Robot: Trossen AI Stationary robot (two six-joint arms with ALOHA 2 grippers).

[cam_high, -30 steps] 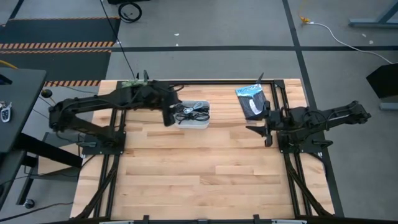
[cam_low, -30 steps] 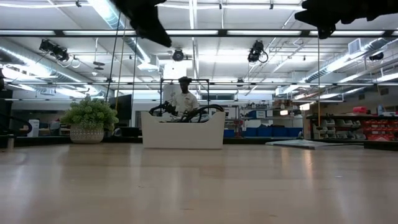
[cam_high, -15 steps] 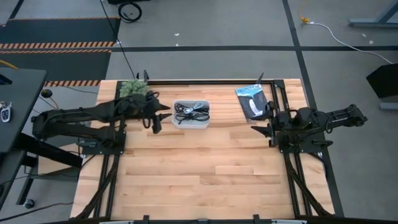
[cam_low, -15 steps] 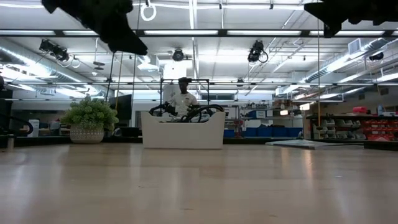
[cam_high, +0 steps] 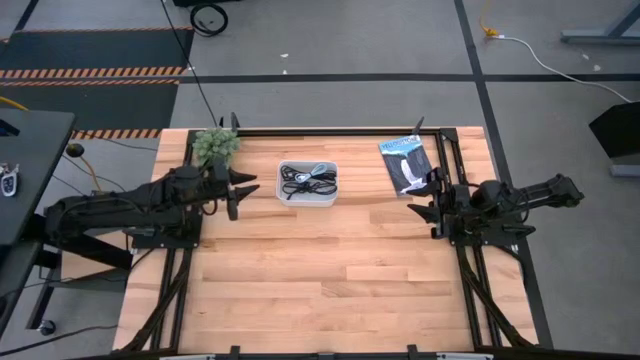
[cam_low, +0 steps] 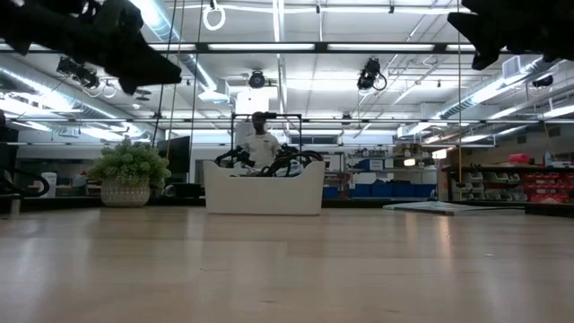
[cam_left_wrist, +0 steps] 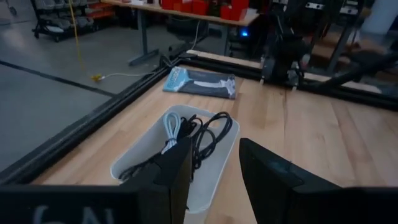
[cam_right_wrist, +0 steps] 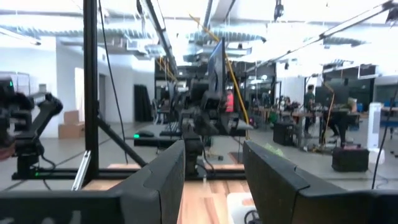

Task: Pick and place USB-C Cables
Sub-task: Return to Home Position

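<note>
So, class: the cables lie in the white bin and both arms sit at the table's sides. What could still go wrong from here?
Cable loops stand above the rim of the white bin in the low view; they might spring out. The left gripper, open, is close to the potted plant; a swing could knock it. The right gripper, open, is high above the table, well clear of the dark packet.

Surface (cam_high: 330,285): pale wood planks, smooth, satin sheen. Bin (cam_high: 308,204): white matt plastic. Cables (cam_high: 303,183): smooth black and white sheathing.
</note>
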